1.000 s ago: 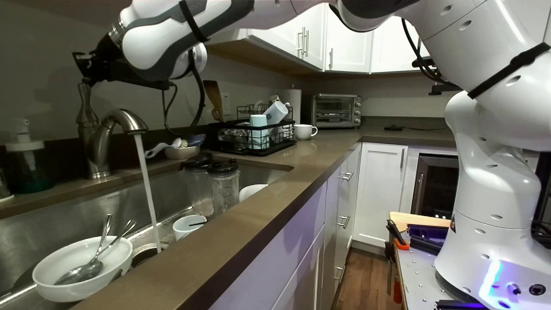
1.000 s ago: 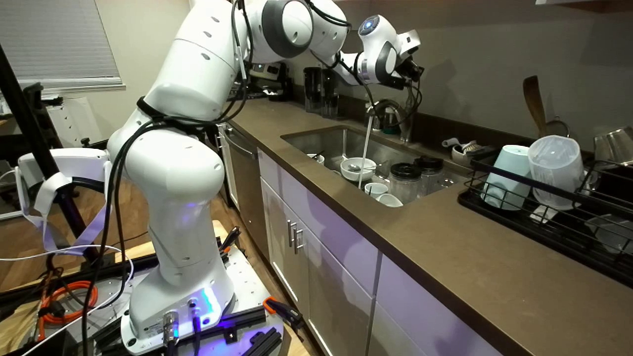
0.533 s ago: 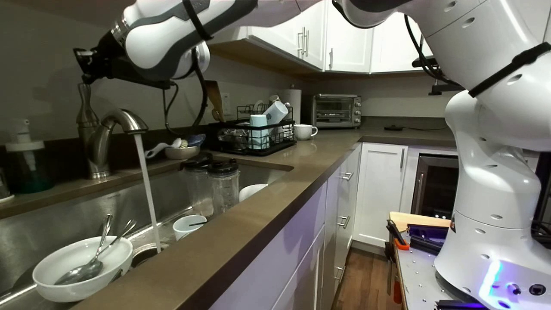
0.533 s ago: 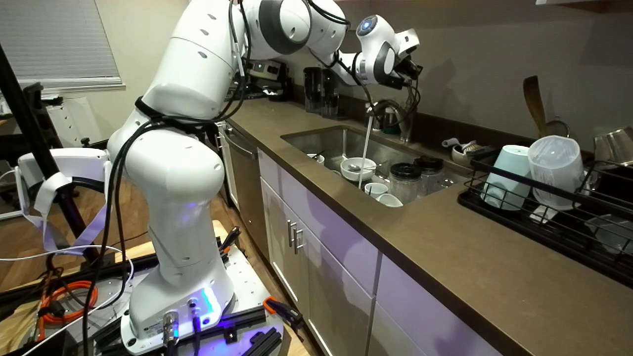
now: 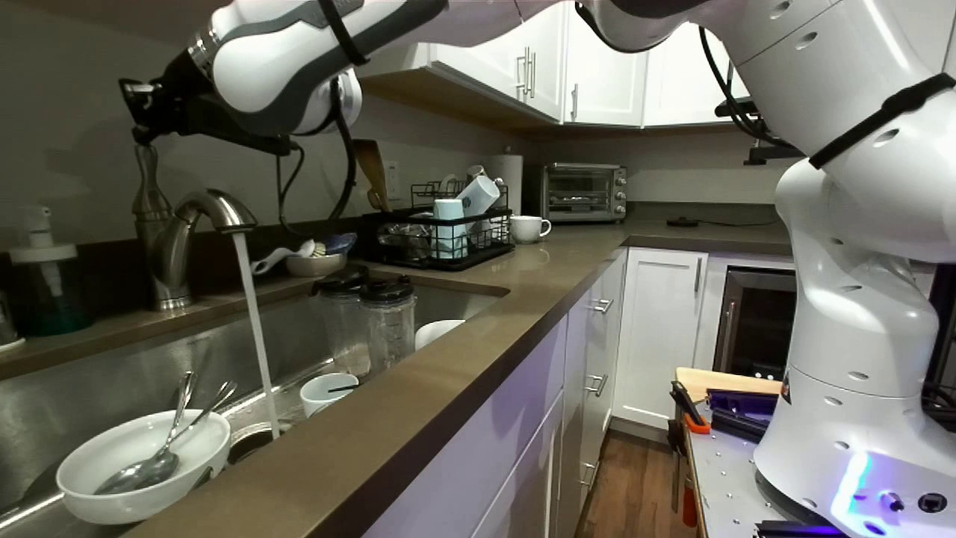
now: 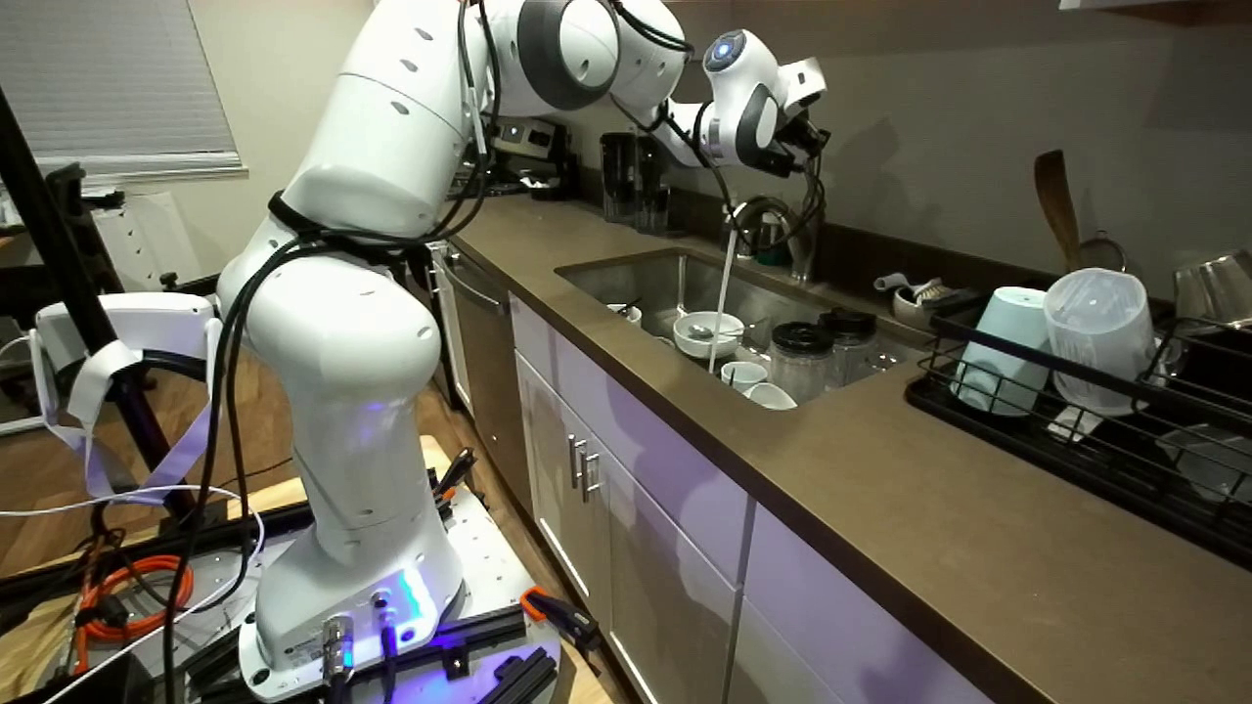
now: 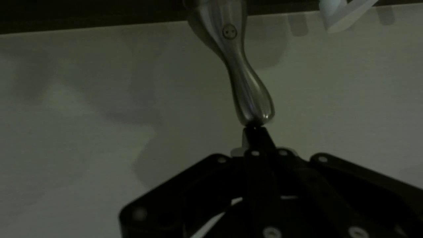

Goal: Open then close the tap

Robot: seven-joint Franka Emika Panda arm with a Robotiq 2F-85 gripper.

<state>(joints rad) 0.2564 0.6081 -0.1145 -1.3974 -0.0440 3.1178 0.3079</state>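
The tap (image 5: pixel 173 254) is a chrome gooseneck faucet behind the sink, also in an exterior view (image 6: pixel 802 249). Water (image 5: pixel 258 336) runs from its spout into the sink. Its slim upright handle (image 5: pixel 148 183) rises above the base. In the wrist view the handle (image 7: pixel 248 79) points down at the jaws. My gripper (image 7: pixel 254 127) is shut, its black fingertips together. The fingertips are at the handle's tip and seem to touch it, with nothing visible between them. In an exterior view the gripper (image 5: pixel 142 137) is directly above the handle's top.
The sink (image 6: pixel 587 279) holds a white bowl (image 5: pixel 82 474) with spoons, cups and lidded clear jars (image 5: pixel 392 321). A soap dispenser (image 5: pixel 45 276) stands beside the tap. A black dish rack (image 5: pixel 478 258) stands on the counter (image 5: pixel 448 381). The wall is close behind the handle.
The gripper first shifted slightly right in an exterior view, then slightly left and up, staying at the handle's top. Water runs throughout. The handle shows no clear movement.
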